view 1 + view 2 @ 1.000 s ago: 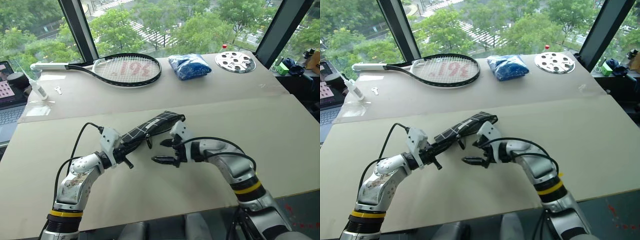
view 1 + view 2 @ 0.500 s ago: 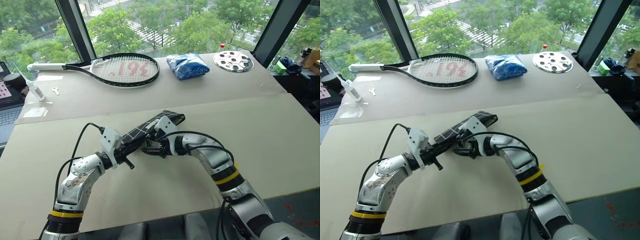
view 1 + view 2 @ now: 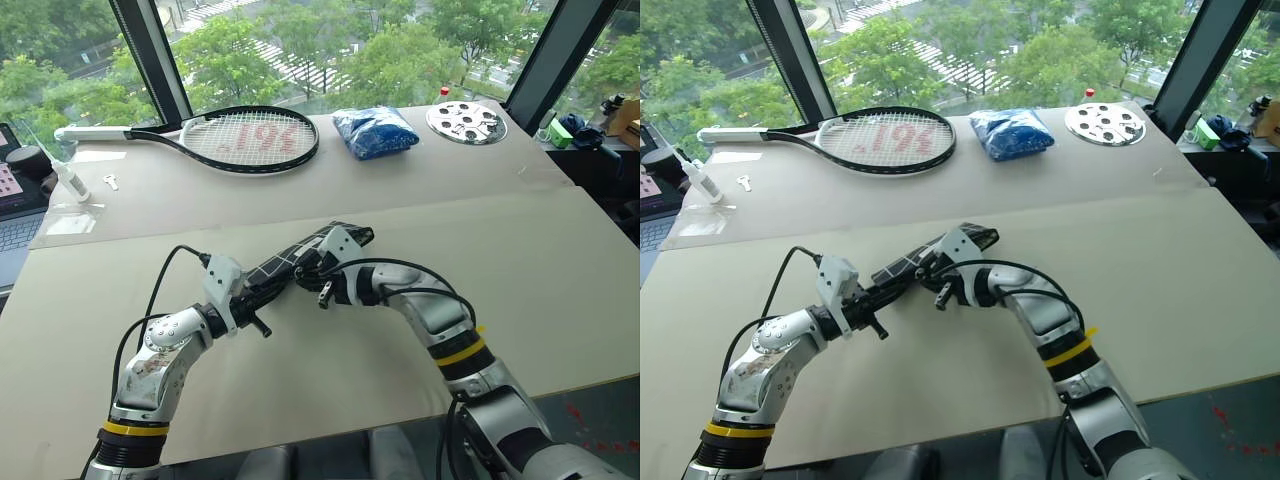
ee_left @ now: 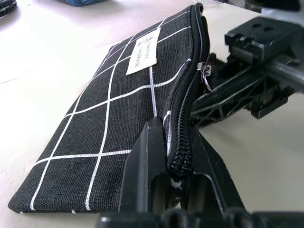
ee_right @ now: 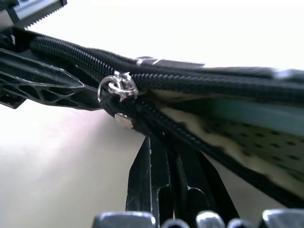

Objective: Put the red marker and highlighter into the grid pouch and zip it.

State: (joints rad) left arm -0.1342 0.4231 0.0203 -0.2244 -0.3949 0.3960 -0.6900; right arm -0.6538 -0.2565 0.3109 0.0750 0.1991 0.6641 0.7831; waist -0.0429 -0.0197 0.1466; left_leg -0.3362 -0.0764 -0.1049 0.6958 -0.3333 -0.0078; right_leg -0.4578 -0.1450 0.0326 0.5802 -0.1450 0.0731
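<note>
Grid pouch (image 3: 300, 258): black fabric with white grid lines, held edge-up just above the desk (image 3: 560, 270) near its middle, zipper uppermost and partly open, a pale green item, probably the highlighter (image 5: 256, 114), visible inside the gap. Left end effector (image 4: 168, 161): fingers closed on the near zipper end of the pouch, anchoring it. Right end effector (image 5: 161, 156): fingers closed at the zipper pull (image 5: 116, 88), apparently pinching the tab below the metal ring. Red marker: presumably inside the pouch. Risks: the thin tab may slip from the pinch if pulled at an angle to the zipper line; the fabric may bunch or the contents catch the slider. Clearance: bare desk on all sides of the pouch; tennis racket (image 3: 250, 138), blue bag (image 3: 378, 131) and perforated metal disc (image 3: 468, 121) lie well apart near the far edge.
</note>
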